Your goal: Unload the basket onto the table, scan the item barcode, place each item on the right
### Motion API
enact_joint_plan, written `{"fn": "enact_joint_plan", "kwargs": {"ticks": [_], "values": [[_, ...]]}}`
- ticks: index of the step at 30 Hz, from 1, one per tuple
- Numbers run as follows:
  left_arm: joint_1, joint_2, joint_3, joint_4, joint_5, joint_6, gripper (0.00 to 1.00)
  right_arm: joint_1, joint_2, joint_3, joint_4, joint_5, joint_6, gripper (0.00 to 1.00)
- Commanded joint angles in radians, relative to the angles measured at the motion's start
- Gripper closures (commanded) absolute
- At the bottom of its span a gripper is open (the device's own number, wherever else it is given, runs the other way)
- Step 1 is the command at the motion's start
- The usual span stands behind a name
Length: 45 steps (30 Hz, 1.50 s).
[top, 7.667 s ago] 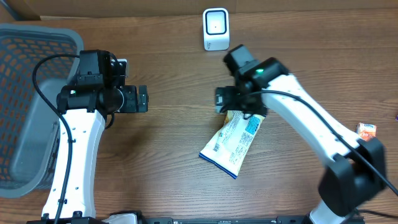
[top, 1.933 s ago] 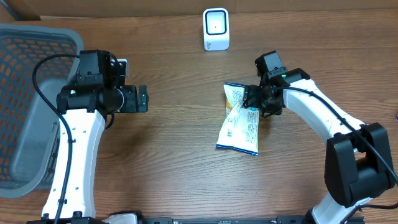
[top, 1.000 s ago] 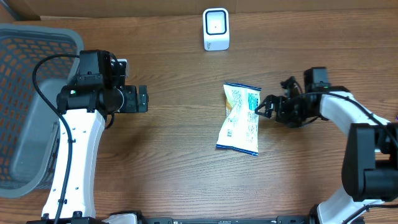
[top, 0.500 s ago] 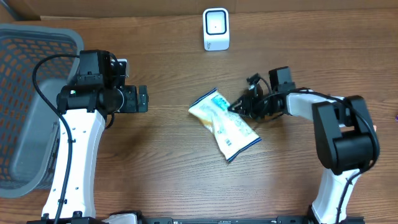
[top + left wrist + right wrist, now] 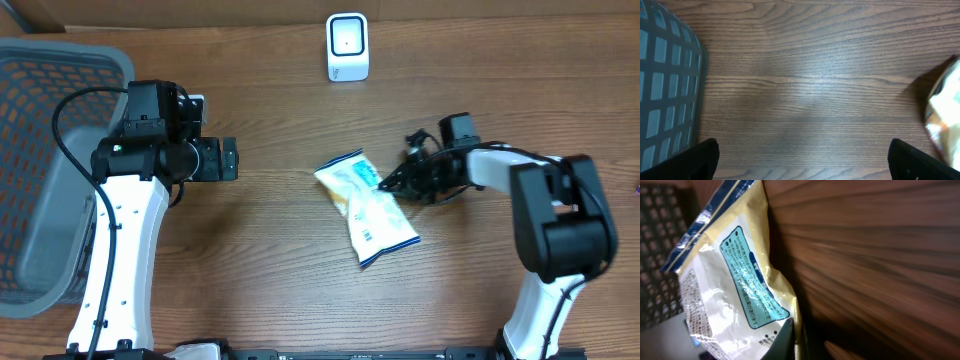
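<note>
Nearest the robot, the brown wood-grain table (image 5: 270, 260) lies bare, its grain running side to side. On it, well to the near side of the white rounded-box barcode scanner (image 5: 347, 45) and almost straight in front of it, rests the glossy cream-and-blue foil snack pouch (image 5: 368, 208). It lies flat and skewed, crinkled and catching the light, with a small printed panel near its nearer corner. The marks there are too small to read from overhead.

The right gripper (image 5: 388, 183), nearer than the scanner and to its right, is closed tight on the pouch's right-hand edge. In the right wrist view the pouch (image 5: 735, 280) fills the left half with a teal label of fine print. The fingers themselves are mostly cut off at the bottom, and the wood behind is smeared.

The left gripper (image 5: 228, 158), well to the scanner's left, stands spread wide with nothing between its black fingertips (image 5: 705, 155). Its camera catches only a blurred sliver of the pouch (image 5: 945, 115).

Farther left of the scanner sits a grey plastic lattice basket (image 5: 40, 70), cut off by the frame.
</note>
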Motion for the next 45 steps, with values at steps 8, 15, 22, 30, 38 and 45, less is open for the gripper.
{"fn": "enact_joint_plan", "kwargs": {"ticks": [8, 15, 22, 30, 38, 45], "values": [[0.004, -0.007, 0.004, 0.001, -0.006, -0.009, 0.0, -0.069, -0.447, -0.011, -0.181, 0.79, 0.235, 0.96], [0.004, -0.007, 0.004, 0.001, -0.006, -0.009, 0.0, 0.031, -0.507, -0.021, -0.345, 1.033, 0.429, 0.96], [0.004, -0.007, 0.004, 0.001, -0.006, -0.009, 0.0, 0.119, -0.506, -0.097, -0.301, 1.039, 0.492, 0.87], [0.004, -0.007, 0.004, 0.001, -0.006, -0.009, 0.0, 0.089, -0.509, -0.122, -0.314, 1.003, 0.517, 0.0], [0.004, -0.007, 0.004, 0.001, -0.006, -0.009, 0.0, 0.086, -0.492, -0.122, -0.22, 0.848, 0.346, 0.0], [0.004, -0.007, 0.004, 0.001, -0.006, -0.009, 0.0, 0.086, -0.421, -0.122, -0.174, 0.842, 0.308, 0.0]]}}
